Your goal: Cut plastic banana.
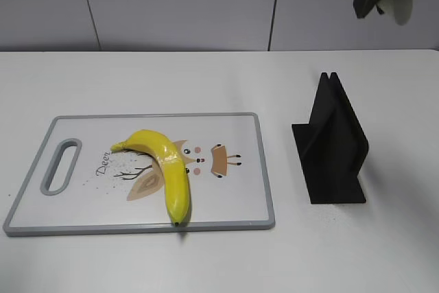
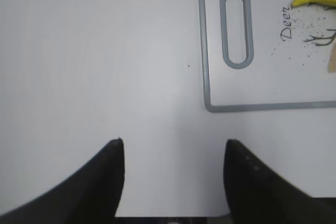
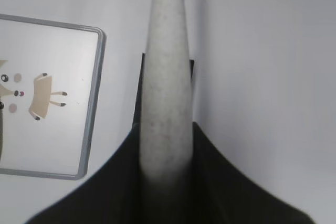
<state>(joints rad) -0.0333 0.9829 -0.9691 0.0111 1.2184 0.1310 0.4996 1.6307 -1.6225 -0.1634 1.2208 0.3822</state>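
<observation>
Nearest the exterior camera, the plastic banana (image 1: pixel 167 169) lay on the cutting board (image 1: pixel 233 211), its dark lower tip just at the board's front rim and its stem end curving back toward the left, near the printed deer picture. The board's grey handle slot (image 1: pixel 60 165) sat at the far left. To the right, well apart from the board, stood a black knife stand (image 1: pixel 333 145), its slot empty.

The left pincer (image 2: pixel 173 169) hung released over bare bench (image 1: pixel 206 80) just beyond the board's handle end, its two dark fingers spread apart and holding nothing. The right pincer (image 3: pixel 164 150) was clenched around a pale speckled knife (image 3: pixel 165 77) that pointed away from the wrist camera, above the stand; in the exterior view it showed only as a dark shape high at the upper right.

The step in hand looked to be lowering the knife into the stand. To do it well, the blade should be lined up with the stand's slot, then lowered into it.

The bench was plain white and matte. Behind it ran a pale grey panelled wall (image 1: pixel 171 5) with thin vertical seams.
</observation>
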